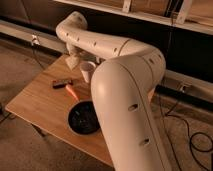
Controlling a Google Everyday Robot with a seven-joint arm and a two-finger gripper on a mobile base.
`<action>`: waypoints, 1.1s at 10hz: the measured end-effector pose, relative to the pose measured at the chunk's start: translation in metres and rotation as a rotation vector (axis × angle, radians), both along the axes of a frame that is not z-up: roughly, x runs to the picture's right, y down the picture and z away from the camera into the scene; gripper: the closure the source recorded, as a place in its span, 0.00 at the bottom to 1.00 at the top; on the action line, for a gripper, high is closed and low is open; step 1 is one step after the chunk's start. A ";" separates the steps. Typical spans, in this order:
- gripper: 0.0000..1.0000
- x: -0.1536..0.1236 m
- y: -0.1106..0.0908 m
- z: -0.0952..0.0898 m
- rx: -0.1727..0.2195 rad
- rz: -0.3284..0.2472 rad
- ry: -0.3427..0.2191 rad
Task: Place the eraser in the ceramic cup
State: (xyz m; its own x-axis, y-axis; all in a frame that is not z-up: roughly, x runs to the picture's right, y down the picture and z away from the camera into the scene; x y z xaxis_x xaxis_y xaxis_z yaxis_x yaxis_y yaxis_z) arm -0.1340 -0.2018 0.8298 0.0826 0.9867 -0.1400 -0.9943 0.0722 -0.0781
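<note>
A glossy black round vessel is on the front middle of the wooden table (35, 107), partly behind my arm's big white lower segment (127, 110). My gripper (73, 61) hangs over the table's far edge, just left of the white ceramic cup and well behind the black vessel. A pale lump at the gripper's tip may be the eraser; I cannot tell it apart from the gripper. The small dark bar on the table may also be the eraser.
A white cup (88, 71) stands upright at the table's far side, next to the gripper. A small dark flat bar (61, 83) and an orange-red stick (72, 92) lie between the gripper and the black vessel. Cables run along the floor at right.
</note>
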 end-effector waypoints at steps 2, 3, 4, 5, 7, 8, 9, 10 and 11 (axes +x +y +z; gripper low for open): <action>1.00 0.012 -0.003 0.004 0.014 0.020 0.026; 1.00 0.022 -0.005 0.005 0.027 0.035 0.047; 1.00 0.026 -0.006 0.005 0.031 0.041 0.056; 1.00 0.035 -0.006 0.005 0.038 0.050 0.075; 1.00 0.047 -0.003 0.005 0.048 0.055 0.107; 1.00 0.052 -0.002 0.006 0.055 0.056 0.126; 1.00 0.054 -0.001 0.006 0.060 0.055 0.134; 1.00 0.058 -0.002 0.006 0.083 0.047 0.158; 1.00 0.057 -0.004 0.005 0.104 0.040 0.170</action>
